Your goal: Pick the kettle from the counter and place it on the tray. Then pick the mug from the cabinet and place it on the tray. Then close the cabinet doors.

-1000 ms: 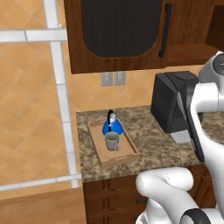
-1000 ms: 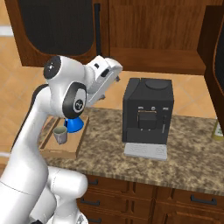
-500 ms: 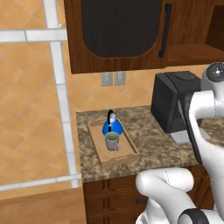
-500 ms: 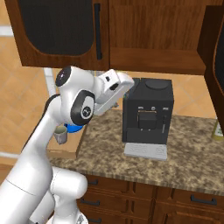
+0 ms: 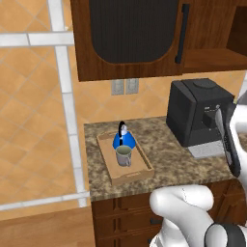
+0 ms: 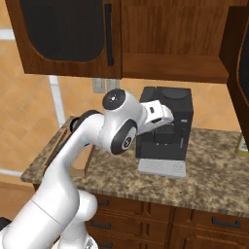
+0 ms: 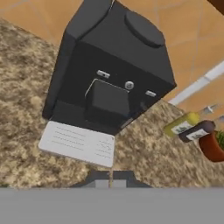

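Closing the cabinet doors remains, judging by the kettle (image 5: 124, 140) and mug (image 5: 123, 156) sitting on the tray (image 5: 141, 170). Best swung up toward the open right-hand door (image 6: 239, 58) and pushed flat on its panel. Gripper (image 7: 109, 178) pinched together, empty, facing the coffee machine (image 7: 114, 70), well below that door.

Arm (image 6: 121, 131) before black coffee machine (image 6: 168, 121) — left cabinet door (image 6: 68, 36) shut

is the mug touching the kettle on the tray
Cannot tell. In the left base view the mug overlaps the kettle just behind it, so no gap or contact shows on the tray.
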Tool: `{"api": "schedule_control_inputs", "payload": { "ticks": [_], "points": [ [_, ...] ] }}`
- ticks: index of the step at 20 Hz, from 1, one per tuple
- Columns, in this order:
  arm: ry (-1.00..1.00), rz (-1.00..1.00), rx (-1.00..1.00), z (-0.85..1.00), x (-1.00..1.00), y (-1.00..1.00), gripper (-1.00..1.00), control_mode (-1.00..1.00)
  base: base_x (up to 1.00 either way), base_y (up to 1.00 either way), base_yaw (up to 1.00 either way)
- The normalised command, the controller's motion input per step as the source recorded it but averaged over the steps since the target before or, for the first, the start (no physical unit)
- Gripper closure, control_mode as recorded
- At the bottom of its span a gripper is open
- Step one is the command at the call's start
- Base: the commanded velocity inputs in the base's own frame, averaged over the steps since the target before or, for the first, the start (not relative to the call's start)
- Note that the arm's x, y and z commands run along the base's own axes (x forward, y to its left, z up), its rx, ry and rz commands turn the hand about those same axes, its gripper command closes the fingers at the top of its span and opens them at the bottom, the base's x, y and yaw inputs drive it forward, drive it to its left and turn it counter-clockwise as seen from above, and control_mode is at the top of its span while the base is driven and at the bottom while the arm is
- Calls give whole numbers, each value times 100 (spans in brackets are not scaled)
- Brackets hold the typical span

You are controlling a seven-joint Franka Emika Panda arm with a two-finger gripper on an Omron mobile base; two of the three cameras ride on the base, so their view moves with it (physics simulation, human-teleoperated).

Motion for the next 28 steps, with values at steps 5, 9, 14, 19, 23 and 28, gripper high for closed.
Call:
{"api": "schedule_control_inputs", "payload": {
  "ticks": [5,9,14,19,23,28],
  "points": [
    [0,0,47,-41,1,-53,100,-100,0,0,0],
    [-2,-1,19,-31,0,-20,100,-100,0,0,0],
    [-5,0,25,-30,0,-15,100,-100,0,0,0],
    [-6,0,20,-36,0,-2,100,-100,0,0,0],
    [-4,0,16,-20,0,-2,100,-100,0,0,0],
    [-1,0,15,-9,0,-15,100,-100,0,0,0]
  ]
}}
